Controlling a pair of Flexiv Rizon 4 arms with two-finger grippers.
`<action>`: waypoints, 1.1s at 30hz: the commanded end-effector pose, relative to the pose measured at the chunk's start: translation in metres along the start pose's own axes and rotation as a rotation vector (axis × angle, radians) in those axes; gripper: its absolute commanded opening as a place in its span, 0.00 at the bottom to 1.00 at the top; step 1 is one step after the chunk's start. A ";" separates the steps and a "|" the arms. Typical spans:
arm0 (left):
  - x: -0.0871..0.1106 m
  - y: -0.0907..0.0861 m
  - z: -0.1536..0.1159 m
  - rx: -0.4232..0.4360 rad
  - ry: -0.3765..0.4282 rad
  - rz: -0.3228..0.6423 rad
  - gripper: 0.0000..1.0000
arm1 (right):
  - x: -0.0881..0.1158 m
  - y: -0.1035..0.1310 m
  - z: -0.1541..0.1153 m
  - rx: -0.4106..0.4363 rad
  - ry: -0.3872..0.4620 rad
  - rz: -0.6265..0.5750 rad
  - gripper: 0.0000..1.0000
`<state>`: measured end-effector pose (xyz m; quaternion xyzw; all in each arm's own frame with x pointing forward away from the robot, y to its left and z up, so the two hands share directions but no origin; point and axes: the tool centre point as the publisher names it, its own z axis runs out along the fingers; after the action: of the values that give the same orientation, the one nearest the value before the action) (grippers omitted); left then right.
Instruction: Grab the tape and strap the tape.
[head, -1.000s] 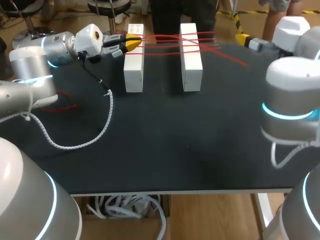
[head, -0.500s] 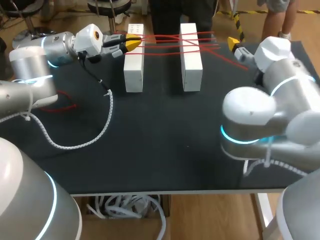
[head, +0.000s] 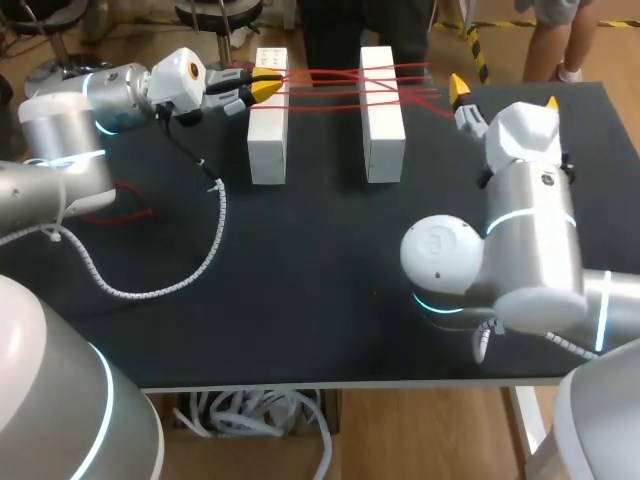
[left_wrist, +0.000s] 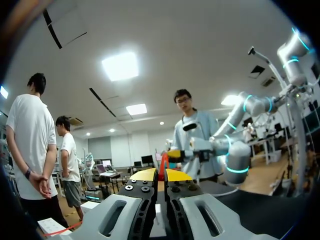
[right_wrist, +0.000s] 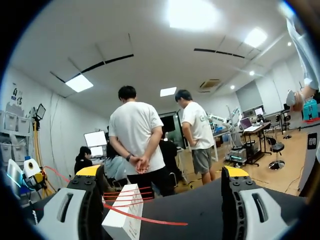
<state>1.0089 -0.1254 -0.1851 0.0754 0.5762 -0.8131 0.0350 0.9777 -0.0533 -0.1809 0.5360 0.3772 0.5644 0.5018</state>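
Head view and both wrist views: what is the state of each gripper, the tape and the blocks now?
left gripper: shut on the red tape.
right gripper: open, holding nothing.
white blocks: lying on the table, parallel, apart.
red tape: strung over both white blocks in crossing strands, one end in the left gripper.

Red tape (head: 340, 85): thin taut strands criss-crossing between the far ends of two white blocks (head: 268, 130). One end pinched in left gripper (head: 268, 88). Loose tail runs past the right block onto the table (head: 330, 280).
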 end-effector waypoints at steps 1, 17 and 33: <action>-0.001 0.001 -0.001 0.003 0.003 0.001 0.00 | 0.004 -0.010 -0.004 0.138 -0.069 0.112 1.00; -0.001 0.001 -0.001 0.003 0.003 0.001 0.00 | 0.002 -0.001 -0.024 0.750 -0.057 0.648 1.00; -0.001 0.001 -0.001 0.003 0.003 0.001 0.00 | 0.001 -0.002 -0.029 0.530 0.064 0.692 1.00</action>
<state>1.0089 -0.1254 -0.1851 0.0754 0.5762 -0.8131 0.0349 0.9518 -0.0362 -0.1831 0.7270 0.2450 0.6038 0.2164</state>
